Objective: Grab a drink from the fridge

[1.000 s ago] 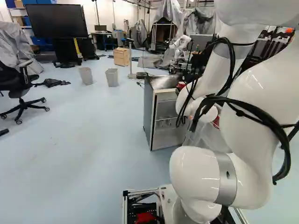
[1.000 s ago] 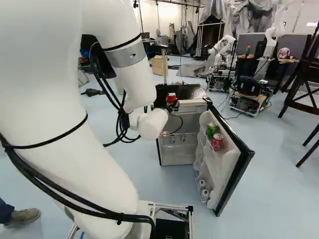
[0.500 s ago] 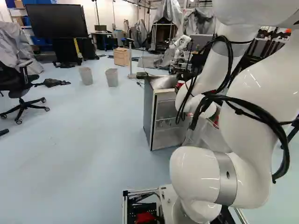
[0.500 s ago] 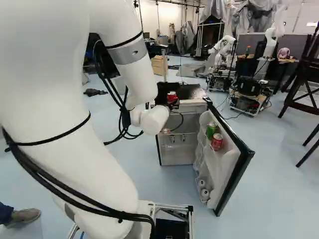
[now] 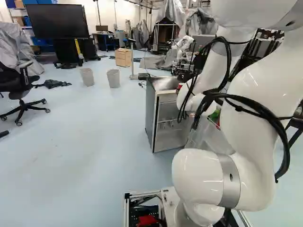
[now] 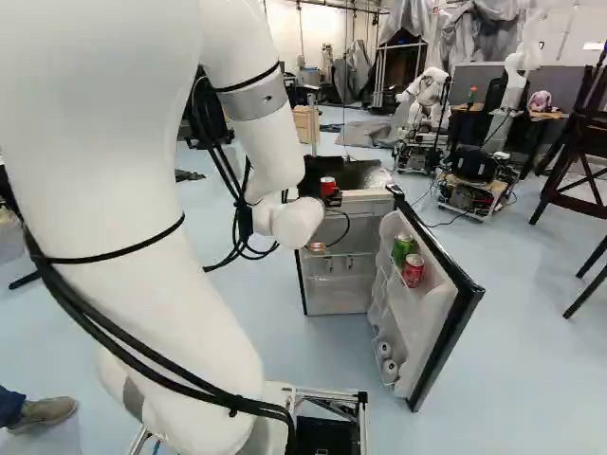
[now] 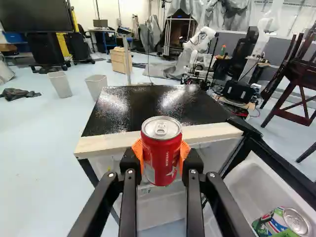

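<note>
In the right base view my gripper shows only in part beyond the white wrist, with a red can at it. Seen from the wrist, both orange pads of the gripper press the upright red can from two sides. The can appears in front of the pale front edge of the fridge's black top. The fridge door stands open to the right, with a green can and another red can on its shelf.
Small white items sit low in the door. Beyond the fridge are another robot, a wooden cabinet and two grey bins. Dark wooden chairs stand at the right of the right base view.
The arm has shifted rightward in the right base view and slightly leftward in the left one, carrying the held can with it. Base, fridge and door have stayed put.
</note>
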